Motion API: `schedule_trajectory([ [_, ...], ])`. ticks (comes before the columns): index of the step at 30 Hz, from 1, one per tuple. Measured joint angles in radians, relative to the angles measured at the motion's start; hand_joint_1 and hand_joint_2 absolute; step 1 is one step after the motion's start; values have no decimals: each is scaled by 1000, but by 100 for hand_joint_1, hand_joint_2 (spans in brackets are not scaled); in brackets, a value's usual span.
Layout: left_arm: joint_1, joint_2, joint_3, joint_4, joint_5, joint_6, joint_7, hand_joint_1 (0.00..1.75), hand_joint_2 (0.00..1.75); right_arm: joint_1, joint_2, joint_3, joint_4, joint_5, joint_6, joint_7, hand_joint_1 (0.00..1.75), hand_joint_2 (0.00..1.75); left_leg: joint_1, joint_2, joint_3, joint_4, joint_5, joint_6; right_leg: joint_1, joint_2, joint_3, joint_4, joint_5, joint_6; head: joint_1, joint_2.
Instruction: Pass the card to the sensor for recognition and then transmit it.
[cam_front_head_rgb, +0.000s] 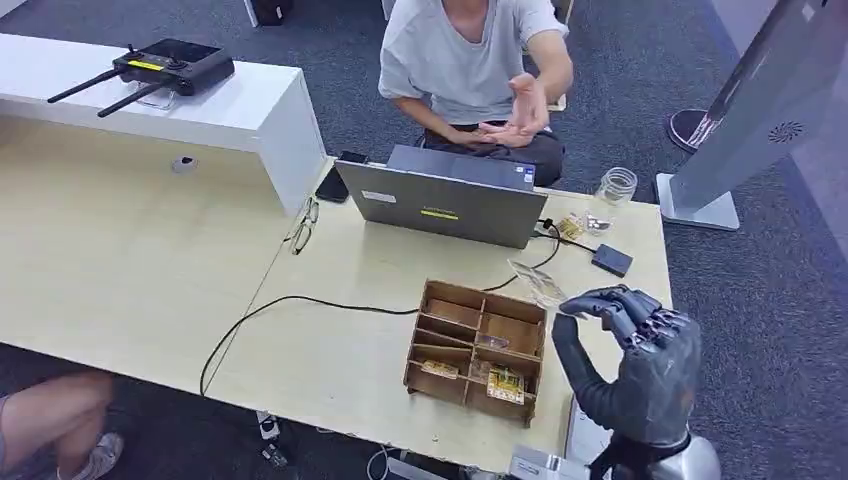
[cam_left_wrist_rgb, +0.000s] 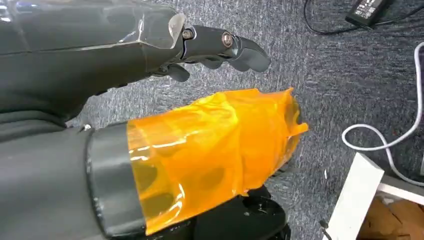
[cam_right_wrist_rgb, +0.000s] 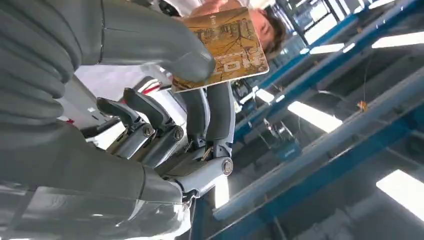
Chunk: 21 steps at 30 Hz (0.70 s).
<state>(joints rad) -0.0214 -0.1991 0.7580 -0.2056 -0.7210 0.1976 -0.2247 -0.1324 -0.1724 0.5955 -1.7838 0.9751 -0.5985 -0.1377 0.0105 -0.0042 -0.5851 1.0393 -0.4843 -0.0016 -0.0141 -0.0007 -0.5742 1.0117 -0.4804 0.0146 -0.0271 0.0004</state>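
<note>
We have the card (cam_right_wrist_rgb: 222, 47) pinched in the right hand (cam_front_head_rgb: 630, 350), thumb pressed on its face and fingers behind, raised off the table beside the wooden tray (cam_front_head_rgb: 478, 350). In the head view the card itself is hard to pick out, though the wrist view shows it plainly: a brownish-gold card with a pale tree-like pattern.

Our left hand (cam_left_wrist_rgb: 150, 65) hangs low over the grey carpet, holding nothing, its fingers loosely extended and apart, an orange film wrapped round the thumb.

Now, which thing is the sensor? We judge it may be the small dark box (cam_front_head_rgb: 611, 260) on the table's far side, near the laptop (cam_front_head_rgb: 445, 200), but we cannot be sure. To do this well we'd keep the card flat, its face squarely to the reader, and the pinch near one edge so the fingers don't shield it. The person (cam_front_head_rgb: 470, 70) opposite has a palm up, likely ready to receive.

Writing? Pale characters on the card, too skewed to read; a yellow sticker on the laptop lid, illegible.
</note>
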Motion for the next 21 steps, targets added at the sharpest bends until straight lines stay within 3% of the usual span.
schedule_trajectory([
  [9, -3, 0, 0, 0, -29, -7, 0, 0, 0, -35, 40, -24, 40, 93, -32, 29, 175, 175, 0, 0, 0, 0, 0, 0, 0, 0, 0, 0, 0, 0, 0, 0],
  [21, -11, 1, -4, 0, -58, -12, 4, 0, 0, -135, 106, -24, 195, 134, 21, 80, 175, 175, 0, 0, 0, 0, 0, 0, 0, 0, 0, 0, 0, 0, 0, 0],
])
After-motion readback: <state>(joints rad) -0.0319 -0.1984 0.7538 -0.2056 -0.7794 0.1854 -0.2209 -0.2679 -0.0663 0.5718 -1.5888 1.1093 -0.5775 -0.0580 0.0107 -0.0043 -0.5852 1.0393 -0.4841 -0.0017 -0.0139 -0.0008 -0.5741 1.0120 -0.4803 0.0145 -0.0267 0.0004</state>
